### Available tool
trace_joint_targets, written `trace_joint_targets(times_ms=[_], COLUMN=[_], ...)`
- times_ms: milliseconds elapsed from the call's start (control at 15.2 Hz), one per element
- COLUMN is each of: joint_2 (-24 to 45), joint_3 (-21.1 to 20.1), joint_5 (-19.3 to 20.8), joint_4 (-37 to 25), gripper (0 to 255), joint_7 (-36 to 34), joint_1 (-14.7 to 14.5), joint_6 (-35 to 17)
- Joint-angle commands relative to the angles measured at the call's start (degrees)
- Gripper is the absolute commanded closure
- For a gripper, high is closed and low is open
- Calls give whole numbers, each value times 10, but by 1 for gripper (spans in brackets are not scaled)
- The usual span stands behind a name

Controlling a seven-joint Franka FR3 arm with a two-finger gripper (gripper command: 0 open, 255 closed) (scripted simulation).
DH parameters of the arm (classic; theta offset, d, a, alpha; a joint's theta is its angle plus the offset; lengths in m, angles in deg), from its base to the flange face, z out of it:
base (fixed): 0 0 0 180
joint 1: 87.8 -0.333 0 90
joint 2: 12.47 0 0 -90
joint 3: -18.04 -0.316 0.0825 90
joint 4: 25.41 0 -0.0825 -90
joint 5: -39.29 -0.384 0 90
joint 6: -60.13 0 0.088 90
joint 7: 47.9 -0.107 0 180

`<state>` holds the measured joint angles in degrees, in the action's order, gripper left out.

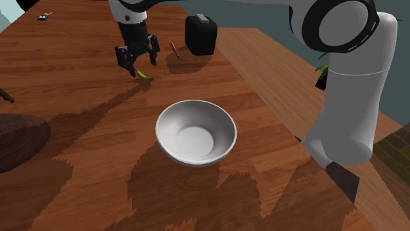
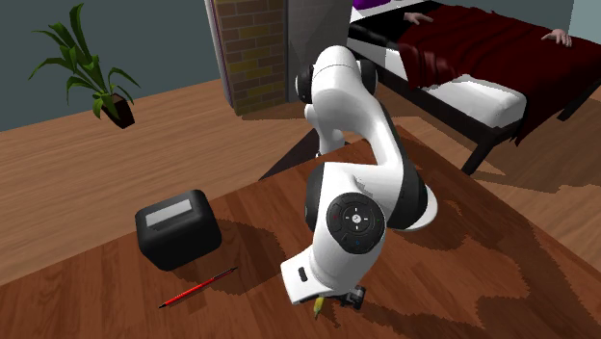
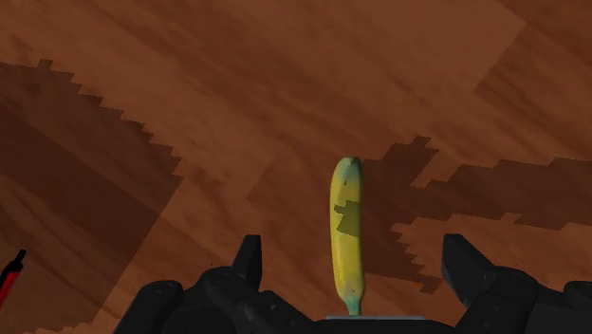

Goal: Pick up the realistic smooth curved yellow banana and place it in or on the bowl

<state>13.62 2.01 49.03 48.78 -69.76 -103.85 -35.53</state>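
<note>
The banana (image 3: pixel 347 228) is yellow, smooth and slightly curved, with a few dark spots and a greenish end. It lies on the wooden table (image 1: pixel 79 79) between the fingers of the gripper (image 3: pixel 354 254), which stand apart and do not touch it.

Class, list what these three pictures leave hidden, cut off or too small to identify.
Second exterior view: the arm hides most of the banana.
Wrist view: the gripper covers the banana's near end.
Shoulder view: the left edge cuts off a dark round object.
Shoulder view: far small item, too tiny to name.
</note>
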Motion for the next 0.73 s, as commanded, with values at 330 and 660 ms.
trace_joint_targets(times_ms=[330, 660], joint_2=[-3, -3], joint_3=[1, 1], joint_5=[0, 0], joint_4=[34, 33], gripper=[0, 255], joint_7=[-1, -1], joint_1=[4, 4], joint_6=[-30, -30])
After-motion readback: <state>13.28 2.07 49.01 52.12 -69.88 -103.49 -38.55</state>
